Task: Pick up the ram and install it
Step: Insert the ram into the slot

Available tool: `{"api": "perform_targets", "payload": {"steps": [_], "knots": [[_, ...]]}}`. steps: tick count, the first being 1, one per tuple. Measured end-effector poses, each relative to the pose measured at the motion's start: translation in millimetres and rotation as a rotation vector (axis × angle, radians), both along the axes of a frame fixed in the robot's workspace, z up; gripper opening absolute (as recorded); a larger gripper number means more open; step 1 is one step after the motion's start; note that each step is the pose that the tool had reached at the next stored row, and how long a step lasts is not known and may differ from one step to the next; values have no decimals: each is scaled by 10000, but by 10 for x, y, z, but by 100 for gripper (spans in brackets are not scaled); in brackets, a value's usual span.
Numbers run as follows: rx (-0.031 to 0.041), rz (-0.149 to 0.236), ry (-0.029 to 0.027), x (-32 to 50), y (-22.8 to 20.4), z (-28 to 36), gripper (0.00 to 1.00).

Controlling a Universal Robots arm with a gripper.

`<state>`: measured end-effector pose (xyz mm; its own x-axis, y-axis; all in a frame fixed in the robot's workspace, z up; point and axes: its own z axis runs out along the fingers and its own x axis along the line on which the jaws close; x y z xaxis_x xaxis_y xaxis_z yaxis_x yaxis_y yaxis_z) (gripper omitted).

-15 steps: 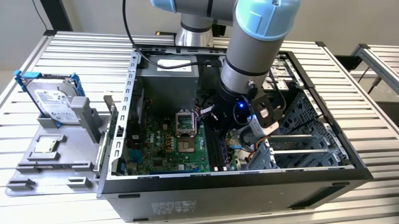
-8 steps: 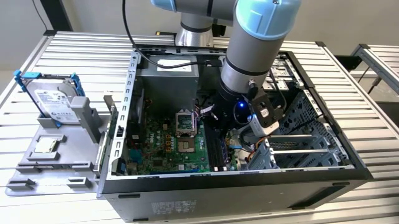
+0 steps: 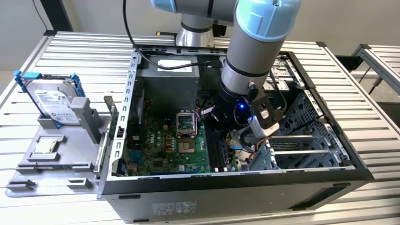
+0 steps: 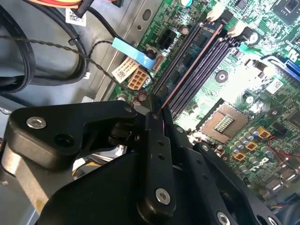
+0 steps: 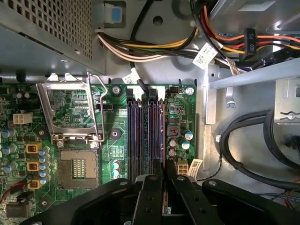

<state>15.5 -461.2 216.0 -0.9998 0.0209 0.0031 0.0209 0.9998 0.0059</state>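
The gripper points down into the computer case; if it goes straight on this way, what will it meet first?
Most likely the black memory slots on the green motherboard. The gripper sits right above them, and the ram it holds already lines up along one slot. Depth is unclear, so contact cannot be confirmed.

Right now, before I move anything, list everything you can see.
ram: one, dark, edge-on along the memory slots, between the fingers
memory slots: four, black, on the motherboard
motherboard: one, green, inside the case
processor socket: one, silver, frame open
cables: bundle, mixed colours, inside the case
case: one, dark grey, open
hard drive: one, silver in blue bracket, exterior view's left
table: one, silver slats
arm: one, grey and blue, reaching into the case
gripper: one, black, shut on the ram
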Motion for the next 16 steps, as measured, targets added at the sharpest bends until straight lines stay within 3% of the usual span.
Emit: {"api": "perform_targets", "payload": {"steps": [16], "knots": [[4,-156,0,-3,1,-9,0]]}}
